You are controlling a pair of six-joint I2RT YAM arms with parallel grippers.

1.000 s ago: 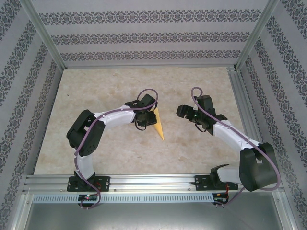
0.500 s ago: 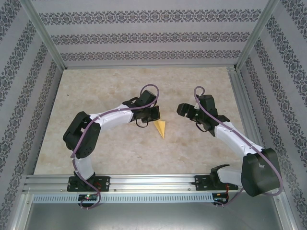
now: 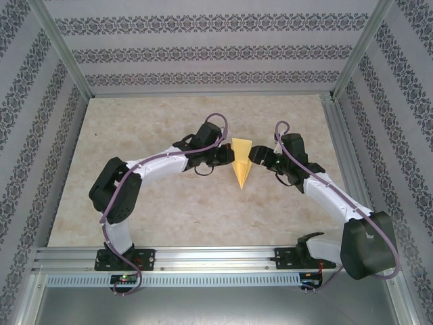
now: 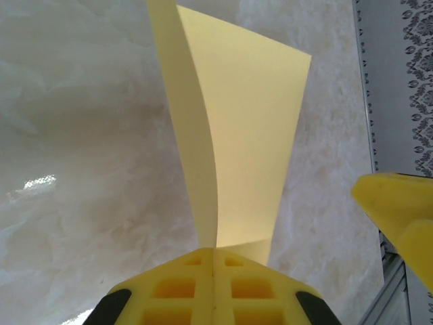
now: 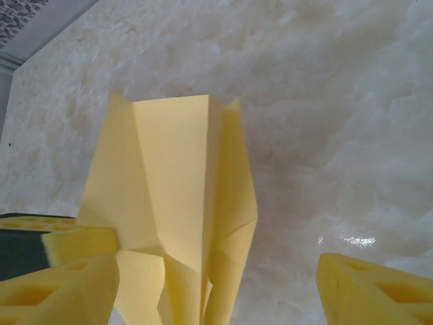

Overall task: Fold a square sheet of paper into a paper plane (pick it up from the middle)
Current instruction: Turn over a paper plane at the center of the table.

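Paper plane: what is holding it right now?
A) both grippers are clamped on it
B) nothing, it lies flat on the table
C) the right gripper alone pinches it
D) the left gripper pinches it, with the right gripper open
D: the left wrist view shows the left gripper shut on the paper plane, while the right wrist view shows the right gripper with its fingers wide apart.

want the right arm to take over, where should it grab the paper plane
Probably the stacked centre fold of the paper plane, coming in from the right, opposite the shut left gripper that holds it. The wings splay loosely and would likely buckle, and the open right gripper faces that side.
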